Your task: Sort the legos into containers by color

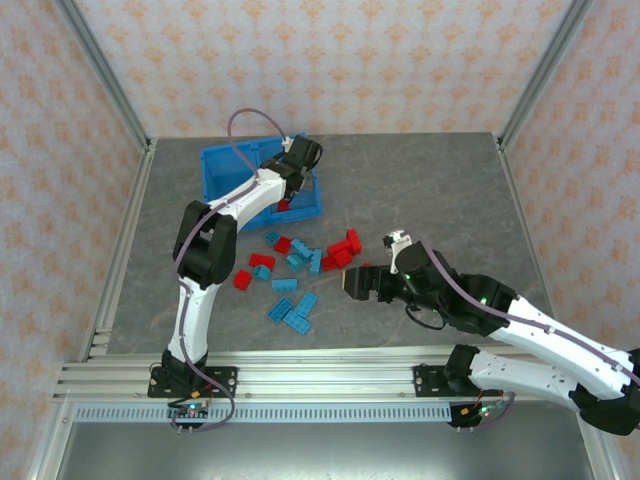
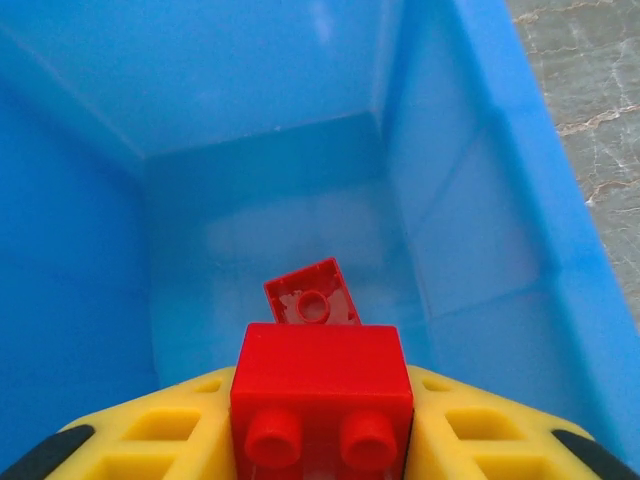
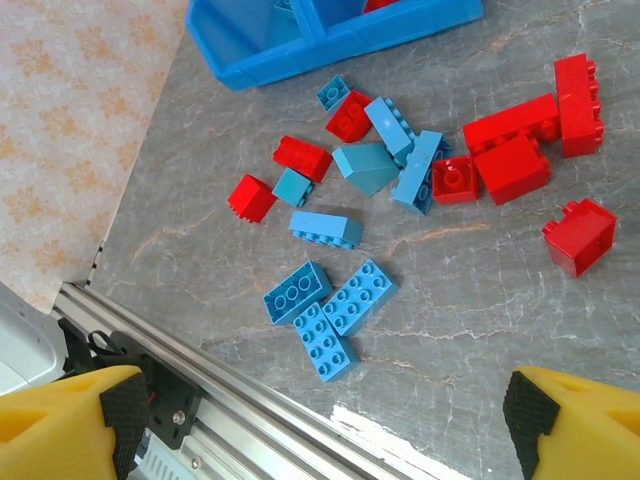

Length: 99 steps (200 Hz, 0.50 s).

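Observation:
My left gripper hangs inside the right compartment of the blue bin, shut on a red lego held studs toward the camera between the yellow fingers. Below it another red lego lies upside down on the bin floor. The loose legos, red and light blue, lie scattered on the table in front of the bin. My right gripper hovers open to the right of them, high over the table, with three blue legos below and ahead of its fingers.
A cluster of red legos lies at the pile's right, and one red lego sits apart. The bin's near wall is beyond the pile. An aluminium rail runs along the table's near edge. Patterned walls enclose the table.

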Each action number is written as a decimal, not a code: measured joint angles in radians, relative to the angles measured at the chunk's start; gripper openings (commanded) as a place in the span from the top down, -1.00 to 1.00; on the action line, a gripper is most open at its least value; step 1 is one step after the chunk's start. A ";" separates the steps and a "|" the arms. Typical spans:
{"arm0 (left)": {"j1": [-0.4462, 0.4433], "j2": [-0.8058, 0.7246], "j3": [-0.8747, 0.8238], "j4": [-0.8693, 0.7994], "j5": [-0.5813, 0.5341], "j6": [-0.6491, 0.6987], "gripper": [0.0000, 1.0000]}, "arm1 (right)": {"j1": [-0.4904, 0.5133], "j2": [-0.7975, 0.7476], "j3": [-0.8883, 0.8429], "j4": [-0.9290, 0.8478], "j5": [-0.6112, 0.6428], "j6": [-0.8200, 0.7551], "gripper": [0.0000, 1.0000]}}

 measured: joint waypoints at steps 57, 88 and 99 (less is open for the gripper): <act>-0.006 -0.296 -0.217 0.045 0.073 -0.015 -0.40 | 0.000 -0.002 0.011 -0.040 0.064 0.014 -0.86; -0.072 -0.647 -0.379 0.057 0.109 0.032 -0.67 | 0.000 -0.014 -0.016 -0.047 0.151 0.055 -0.98; -0.148 -0.766 -0.409 0.047 0.130 0.090 -0.80 | -0.003 -0.015 -0.031 -0.054 0.195 0.072 -0.98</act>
